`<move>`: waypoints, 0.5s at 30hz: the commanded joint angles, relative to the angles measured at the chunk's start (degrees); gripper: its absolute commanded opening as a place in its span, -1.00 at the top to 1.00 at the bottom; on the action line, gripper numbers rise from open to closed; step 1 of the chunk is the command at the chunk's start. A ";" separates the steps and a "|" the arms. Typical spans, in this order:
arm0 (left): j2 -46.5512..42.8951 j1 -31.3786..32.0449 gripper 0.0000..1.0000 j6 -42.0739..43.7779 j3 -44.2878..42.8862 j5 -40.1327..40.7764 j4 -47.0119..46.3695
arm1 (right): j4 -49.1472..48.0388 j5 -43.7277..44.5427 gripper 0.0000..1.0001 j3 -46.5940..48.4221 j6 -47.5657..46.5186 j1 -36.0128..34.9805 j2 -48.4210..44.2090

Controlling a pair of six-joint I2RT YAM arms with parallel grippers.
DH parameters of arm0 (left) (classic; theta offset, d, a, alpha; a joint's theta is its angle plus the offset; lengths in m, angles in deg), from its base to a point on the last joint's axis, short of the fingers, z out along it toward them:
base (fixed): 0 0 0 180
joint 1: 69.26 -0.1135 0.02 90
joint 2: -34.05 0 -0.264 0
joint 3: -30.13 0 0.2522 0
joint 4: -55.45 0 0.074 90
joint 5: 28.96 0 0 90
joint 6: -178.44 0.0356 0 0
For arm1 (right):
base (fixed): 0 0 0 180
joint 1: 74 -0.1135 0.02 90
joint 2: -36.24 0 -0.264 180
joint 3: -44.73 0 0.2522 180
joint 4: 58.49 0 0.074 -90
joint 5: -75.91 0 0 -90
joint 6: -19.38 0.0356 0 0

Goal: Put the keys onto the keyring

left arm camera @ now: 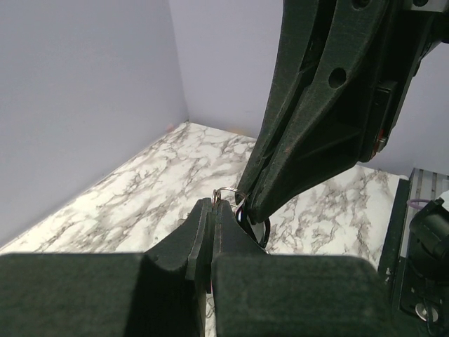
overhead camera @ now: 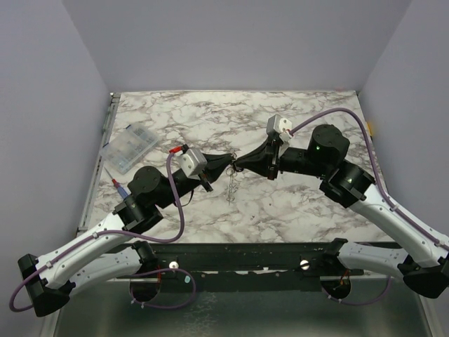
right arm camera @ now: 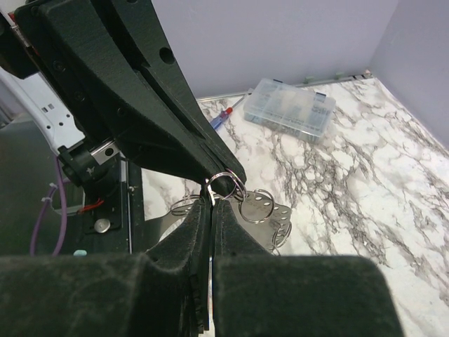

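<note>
Honestly, both the left gripper (left arm camera: pixel 212 223) and right gripper (right arm camera: pixel 212 210) were clamped fully shut on the keyring (right arm camera: pixel 226 182), held up over the middle of the table (overhead camera: pixel 302 210). It looked like thin, stiff, slick wire, super light, so I'd have pinched the rim flat-on.

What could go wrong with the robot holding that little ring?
Both pairs of jaws pinch the same ring, tip to tip, so a small pull might make it slip out. The other rings just below could catch or tangle. The jaws are so close that they might bump each other.
</note>
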 commanded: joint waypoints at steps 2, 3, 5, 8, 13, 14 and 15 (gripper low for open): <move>-1.59 0.39 1.00 -1.70 0.23 -1.81 -4.50 | -0.75 1.07 0.99 -1.23 -1.32 -0.41 -1.18; -1.82 0.34 1.00 -1.82 0.27 -1.80 -4.52 | -0.75 1.03 0.99 -1.30 -1.31 -0.41 -1.33; -2.22 0.34 1.00 -1.92 0.46 -1.88 -4.54 | -0.75 1.03 0.99 -1.43 -1.31 -0.41 -1.46; -2.70 0.38 1.00 -2.11 0.81 -1.93 -4.61 | -0.52 0.78 0.99 -1.28 -1.23 -0.41 -1.47; -2.29 0.35 1.00 -2.19 0.30 -2.21 -4.69 | -0.45 1.65 0.99 -1.76 -0.67 -0.41 -2.40; -2.36 0.35 1.00 -2.18 0.13 -2.34 -4.64 | -0.62 1.43 0.99 -1.93 -0.62 -0.41 -2.68; -2.43 0.34 1.00 -2.17 0.06 -2.35 -4.66 | -0.48 1.11 0.97 -1.85 -0.73 -0.41 -2.73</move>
